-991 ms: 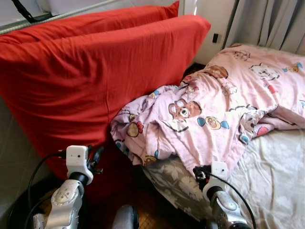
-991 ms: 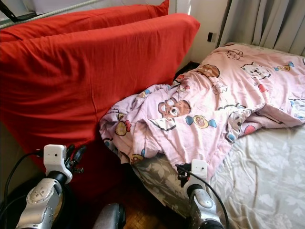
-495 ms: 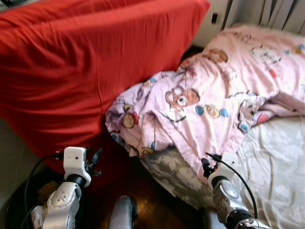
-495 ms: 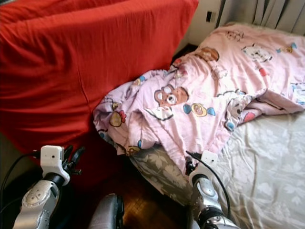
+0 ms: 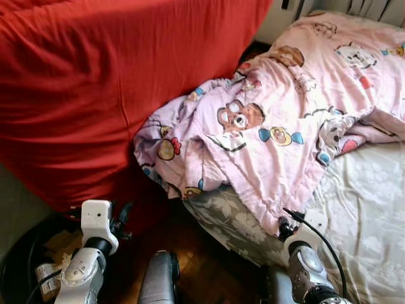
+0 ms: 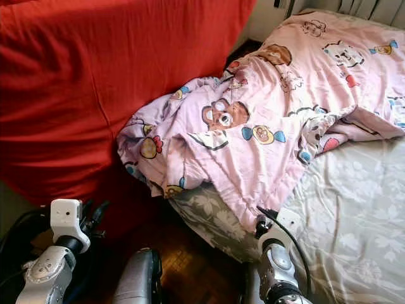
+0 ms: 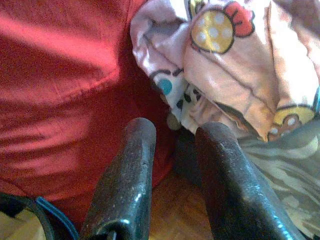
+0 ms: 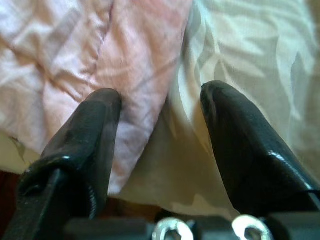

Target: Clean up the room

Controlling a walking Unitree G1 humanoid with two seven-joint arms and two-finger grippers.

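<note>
Both jaws stand parted and empty, the right gripper (image 8: 160, 95) wide at the hanging edge of the pink cartoon blanket (image 5: 278, 126) on the bed sheet (image 5: 367, 209), the left gripper (image 7: 175, 135) narrower near the red cushion (image 5: 114, 82), whose top is cut off.

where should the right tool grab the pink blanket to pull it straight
Grip the pink blanket at its lower hanging edge, coming from the bed's foot side. The open right tool already straddles that thin edge over the grey sheet.
</note>
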